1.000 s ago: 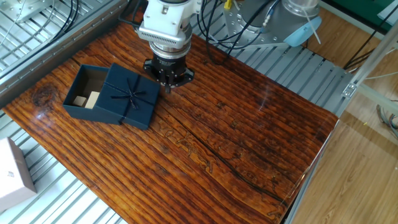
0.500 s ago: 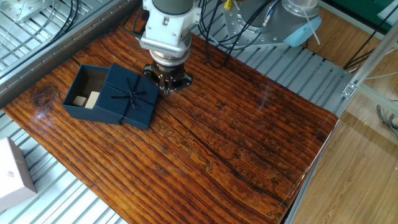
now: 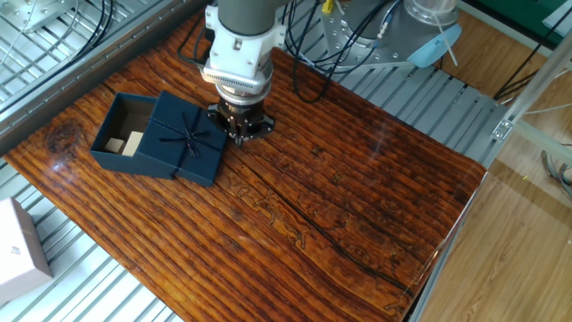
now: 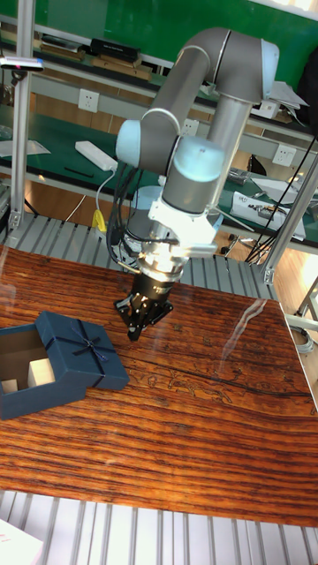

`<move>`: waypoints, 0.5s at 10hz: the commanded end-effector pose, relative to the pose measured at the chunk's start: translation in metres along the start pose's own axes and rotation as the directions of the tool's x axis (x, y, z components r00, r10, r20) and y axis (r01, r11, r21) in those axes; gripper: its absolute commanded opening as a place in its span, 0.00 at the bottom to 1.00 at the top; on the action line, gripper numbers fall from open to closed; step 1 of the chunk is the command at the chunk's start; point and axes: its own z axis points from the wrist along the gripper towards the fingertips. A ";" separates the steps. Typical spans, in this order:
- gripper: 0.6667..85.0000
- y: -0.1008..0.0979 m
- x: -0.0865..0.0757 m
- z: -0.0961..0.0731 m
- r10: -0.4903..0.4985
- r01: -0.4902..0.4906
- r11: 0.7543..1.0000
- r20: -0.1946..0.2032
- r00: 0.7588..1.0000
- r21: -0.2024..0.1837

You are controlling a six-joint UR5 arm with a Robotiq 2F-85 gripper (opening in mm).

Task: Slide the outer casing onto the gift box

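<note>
The outer casing (image 3: 188, 139) (image 4: 81, 350), navy with a thin ribbon bow on top, lies on the wooden table and covers about the right half of the gift box (image 3: 114, 134) (image 4: 16, 375). The gift box's open left part shows brown inner walls and pale beige blocks. My gripper (image 3: 236, 134) (image 4: 134, 332) points down at the table just right of the casing's right corner. Its fingers look closed to a point with nothing between them. Whether they touch the casing I cannot tell.
A plain white box (image 3: 20, 246) sits on the ribbed metal surface at the front left, off the wooden table (image 3: 340, 206). Cables (image 3: 313, 54) hang behind the arm. The table's right edge runs beside an aluminium frame.
The gripper has moved down a little. The casing and the gift box have stayed in place.
</note>
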 end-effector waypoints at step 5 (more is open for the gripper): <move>0.01 -0.003 -0.001 0.022 0.020 -0.021 1.000 0.043 0.999 0.011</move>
